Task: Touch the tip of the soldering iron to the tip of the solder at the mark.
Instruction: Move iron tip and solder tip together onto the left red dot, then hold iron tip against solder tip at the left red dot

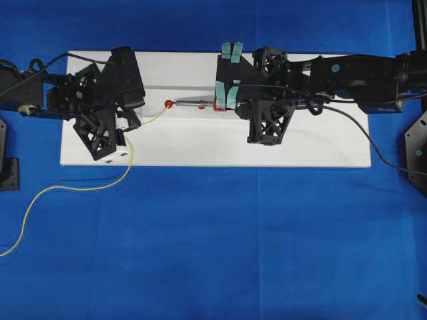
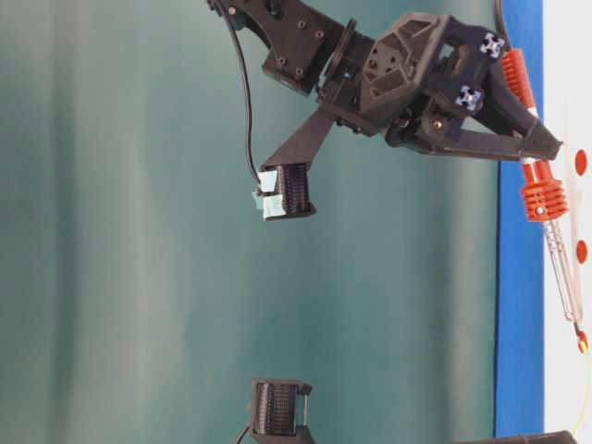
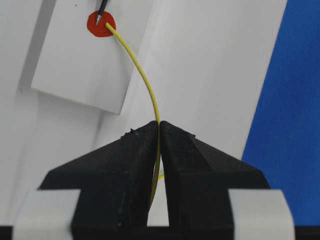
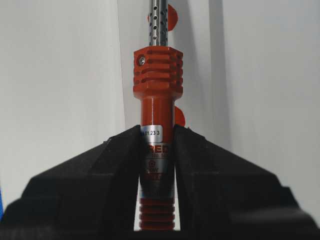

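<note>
Closest to your right wrist lens, the right gripper has its two black jaws pressed against the orange-red handle of the soldering iron, which fills the middle of that frame and points straight up. You can see a small white label band on the handle, a ribbed hexagonal collar with a screw above it, and a perforated silver shaft running out of the top edge. In the overhead view the soldering iron lies level just left of centre, its dark tip pointing left at the red mark on the white board.

Your left gripper has its jaws shut on the solder, a very thin yellow-green wire. It rises from the pinch at the lower middle of the left wrist frame and curves to the upper left, where its end sits on the red mark. The iron's dark point meets it there, touching or all but touching. In the overhead view the solder trails from the left gripper down over the blue cloth to the lower left edge.
</note>
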Robot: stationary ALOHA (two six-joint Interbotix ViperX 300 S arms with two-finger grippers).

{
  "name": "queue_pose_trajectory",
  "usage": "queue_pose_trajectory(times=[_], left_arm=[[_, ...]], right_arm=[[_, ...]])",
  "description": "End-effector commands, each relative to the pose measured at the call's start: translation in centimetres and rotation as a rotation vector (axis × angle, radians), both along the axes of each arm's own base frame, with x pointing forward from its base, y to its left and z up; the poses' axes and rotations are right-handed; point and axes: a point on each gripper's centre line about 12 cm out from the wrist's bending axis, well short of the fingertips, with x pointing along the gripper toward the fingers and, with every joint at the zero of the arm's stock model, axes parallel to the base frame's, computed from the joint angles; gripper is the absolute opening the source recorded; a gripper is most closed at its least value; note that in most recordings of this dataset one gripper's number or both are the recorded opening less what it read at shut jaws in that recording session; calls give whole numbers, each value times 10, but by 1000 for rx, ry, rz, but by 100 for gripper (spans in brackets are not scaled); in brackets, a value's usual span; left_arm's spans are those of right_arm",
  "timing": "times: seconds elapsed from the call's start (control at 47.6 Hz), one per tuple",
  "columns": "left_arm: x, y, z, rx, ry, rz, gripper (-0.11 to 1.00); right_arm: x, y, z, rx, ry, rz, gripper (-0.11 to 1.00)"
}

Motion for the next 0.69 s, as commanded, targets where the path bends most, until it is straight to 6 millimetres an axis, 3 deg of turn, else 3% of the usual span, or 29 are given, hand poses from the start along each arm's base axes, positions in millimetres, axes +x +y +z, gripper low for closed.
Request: queue_pose_trajectory(times=[0.0, 0.672], left_arm=[[3, 1, 6, 4, -24, 1, 3], [4, 1, 7, 4, -24, 1, 3]], right_arm=[[7, -2, 14, -9, -41, -1, 6], [6, -2, 12, -8, -28, 0, 6]])
